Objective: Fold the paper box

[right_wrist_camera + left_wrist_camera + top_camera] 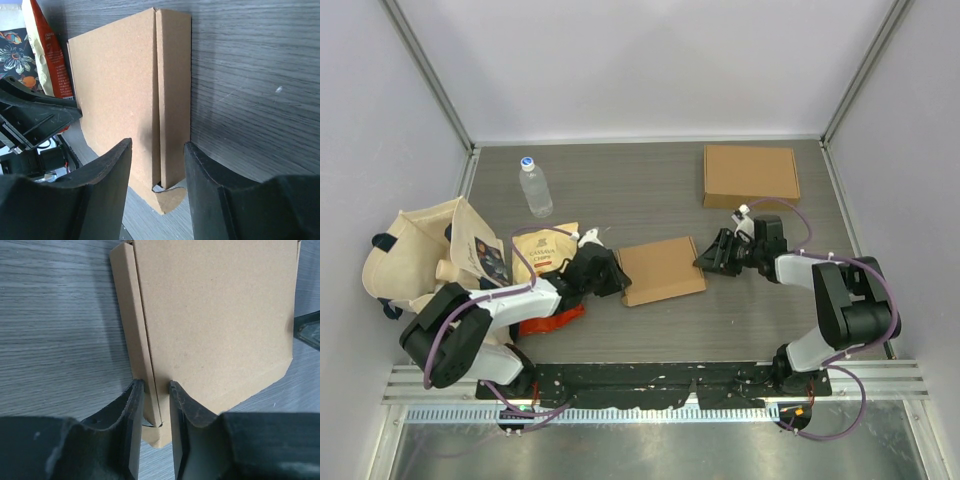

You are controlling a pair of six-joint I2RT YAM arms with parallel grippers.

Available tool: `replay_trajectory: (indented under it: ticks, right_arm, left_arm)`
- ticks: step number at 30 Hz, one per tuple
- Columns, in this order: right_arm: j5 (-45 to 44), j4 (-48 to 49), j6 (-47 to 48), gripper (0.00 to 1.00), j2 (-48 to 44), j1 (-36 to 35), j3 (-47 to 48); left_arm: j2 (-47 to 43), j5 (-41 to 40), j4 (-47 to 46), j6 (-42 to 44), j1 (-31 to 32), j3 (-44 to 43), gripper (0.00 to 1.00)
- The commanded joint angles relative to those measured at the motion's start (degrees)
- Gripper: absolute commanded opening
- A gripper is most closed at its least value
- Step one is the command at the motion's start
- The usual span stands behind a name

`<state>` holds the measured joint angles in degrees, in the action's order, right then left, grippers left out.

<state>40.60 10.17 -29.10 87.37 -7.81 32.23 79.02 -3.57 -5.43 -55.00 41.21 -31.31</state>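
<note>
Left hand pinching paper box edge; right hand part-open astride box.

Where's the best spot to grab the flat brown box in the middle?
Pinch a narrow side flap on the paper box, coming in low from that end. The box lies flat and wide, so only that thin edge strip probably suits a pinch.

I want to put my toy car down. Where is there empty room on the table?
Bare grey table lies between the clear plastic water bottle and the closed brown cardboard box at the back, and along the front below the flat brown paper box. Crowded: the left, with cream tote bag and snack packets.
</note>
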Motion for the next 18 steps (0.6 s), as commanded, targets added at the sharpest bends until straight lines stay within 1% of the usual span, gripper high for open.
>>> replay_trajectory:
  ticks: [1, 2, 5, 6, 8, 9, 10, 12, 13, 15, 16, 18]
  right_arm:
    - [2.9, 7.73, -2.27, 0.51, 2.62, -0.18, -1.81]
    - [3.17, 8.54, -2.71, 0.5, 3.67, -0.18, -2.25]
    - [3.26, 11.62, -4.29, 0.43, 4.3, -0.1, -4.27]
    - [3.26, 11.88, -4.56, 0.35, 4.12, -0.1, -4.63]
    - [1.25, 10.4, -5.0, 0.29, 2.9, -0.1, -4.54]
    - [0.37, 9.35, -5.09, 0.26, 2.46, -0.01, -4.37]
    - [0.1, 9.34, -5.35, 0.23, 2.1, -0.1, -4.54]
    - [0.18, 10.12, -7.19, 0.18, 1.49, 0.08, -5.42]
    - [0.27, 10.82, -7.72, 0.16, 1.48, -0.01, -5.6]
    - [0.79, 11.88, -8.95, 0.12, 1.75, 0.34, -6.3]
    - [0.88, 12.23, -9.13, 0.12, 2.1, 0.6, -6.39]
    - [0.8, 12.5, -9.57, 0.1, 2.98, 1.39, -6.91]
  left_arm:
    - [1.48, -1.26, -3.18, 1.3, 0.01, 1.34, 0.25]
    - [1.66, -1.17, -3.7, 1.3, -0.08, 1.77, 0.24]
    - [1.93, -0.73, -3.8, 1.65, 0.01, 1.69, 0.21]
    - [1.84, -0.65, -3.62, 2.0, 0.01, 1.52, 0.21]
    - [0.43, -0.91, -2.49, 2.44, -0.08, 1.08, 0.22]
    - [-0.27, -0.82, -1.96, 2.79, -0.25, 0.81, 0.24]
    - [-0.97, -0.39, -1.43, 3.23, -0.52, 0.46, 0.37]
    - [-3.52, 1.46, 0.33, 3.59, -1.65, -0.59, 0.53]
    - [-4.4, 1.9, 1.12, 3.59, -2.1, -0.94, 0.68]
    - [-7.12, 4.96, 2.44, 3.59, -4.11, -1.39, 0.77]
    - [-7.91, 6.02, 2.62, 3.59, -5.08, -1.39, 0.88]
    - [-9.14, 9.62, 4.2, 3.15, -8.14, -2.0, 0.91]
